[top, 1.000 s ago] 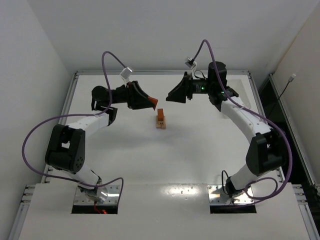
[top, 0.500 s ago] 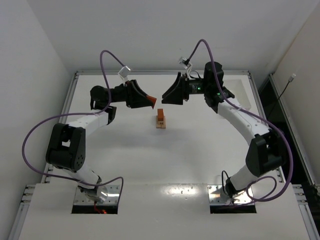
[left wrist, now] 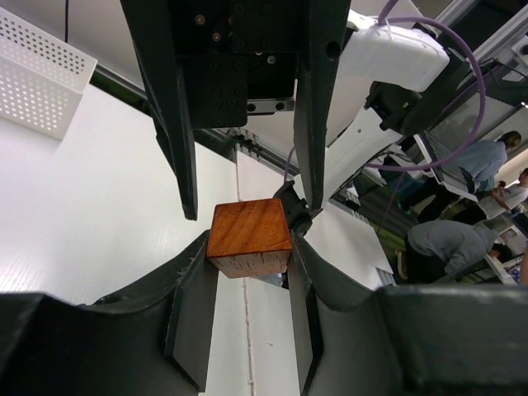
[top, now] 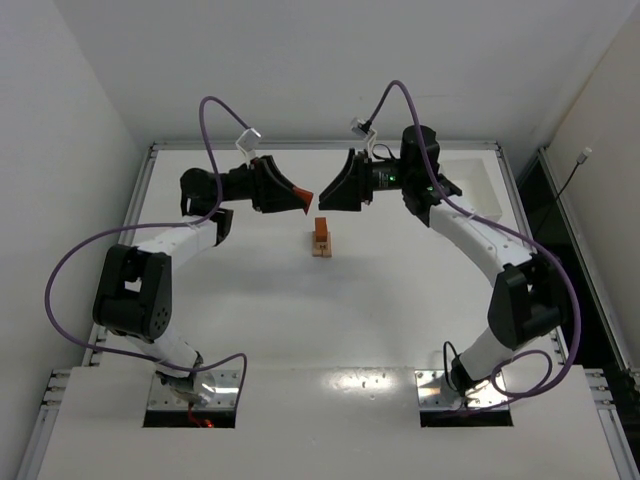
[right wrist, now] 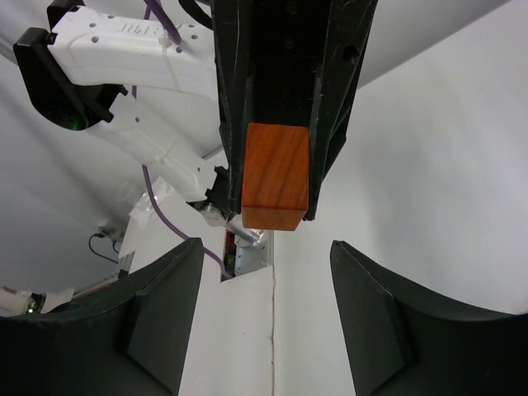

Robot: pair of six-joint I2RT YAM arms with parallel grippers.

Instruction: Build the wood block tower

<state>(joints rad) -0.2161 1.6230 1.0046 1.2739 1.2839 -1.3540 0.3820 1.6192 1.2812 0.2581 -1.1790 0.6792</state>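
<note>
Two claws face off near the stack (top: 321, 238): left claw (top: 301, 203) grasps a reddish block (left wrist: 249, 238), right claw (top: 327, 196) gapes. A mistimed handover could drop it, toppling the stack.

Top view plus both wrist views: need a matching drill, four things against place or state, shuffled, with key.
1. reddish-brown wooden cube
2. short stack of tan and reddish-brown wooden blocks
3. white perforated tray
4. right gripper

A. open, empty
B. standing alone on the white tabletop
C. off to one side
D. clamped between the left fingers

Pairs: 1-D, 2-B, 3-C, 4-A
</note>
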